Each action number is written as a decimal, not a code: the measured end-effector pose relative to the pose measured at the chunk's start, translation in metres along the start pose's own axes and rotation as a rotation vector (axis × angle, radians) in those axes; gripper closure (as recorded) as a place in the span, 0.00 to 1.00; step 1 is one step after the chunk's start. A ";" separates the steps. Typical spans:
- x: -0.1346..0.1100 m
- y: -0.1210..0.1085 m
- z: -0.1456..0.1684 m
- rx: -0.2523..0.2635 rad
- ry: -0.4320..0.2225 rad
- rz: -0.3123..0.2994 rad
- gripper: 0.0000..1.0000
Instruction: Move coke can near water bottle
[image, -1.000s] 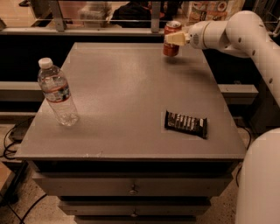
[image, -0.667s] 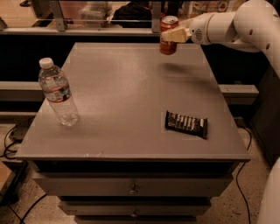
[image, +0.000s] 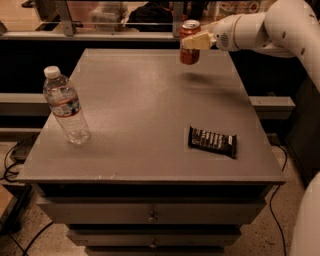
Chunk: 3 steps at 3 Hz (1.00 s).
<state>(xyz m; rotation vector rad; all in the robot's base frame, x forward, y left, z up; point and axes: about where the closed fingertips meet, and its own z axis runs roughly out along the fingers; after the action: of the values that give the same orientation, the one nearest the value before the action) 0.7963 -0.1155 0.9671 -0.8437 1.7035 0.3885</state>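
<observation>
The end effector was at the far right of the bench, reaching in from the right on the end of the white arm. Its pale fingers were closed around the middle of the coke can, so the jaws stood only as far apart as the can is wide. The can was upright in that grip, with its silver top showing above the fingers and its red lower part below them. It hung over the far edge of the bench, and a dark patch of shadow lay on the surface below it and slightly to the right; its base appeared to be clear of the top.

The water bottle stood on the left side of the bench, towards the front, with its white cap on and its body leaning a little to the left. It was well apart from the can, with most of the grey top between them.

A dark candy bar wrapper lay flat on the right side of the bench, nearer the front edge, apart from both the bottle and the can.

Below the top, the front of the bench showed a drawer with a small knob
</observation>
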 end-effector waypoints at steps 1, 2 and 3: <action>-0.003 0.052 -0.014 -0.127 0.009 -0.044 1.00; 0.001 0.099 -0.020 -0.235 0.010 -0.058 1.00; 0.004 0.155 -0.024 -0.369 -0.013 -0.042 1.00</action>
<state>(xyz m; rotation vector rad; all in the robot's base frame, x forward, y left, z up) 0.6696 -0.0254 0.9448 -1.1391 1.6226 0.6917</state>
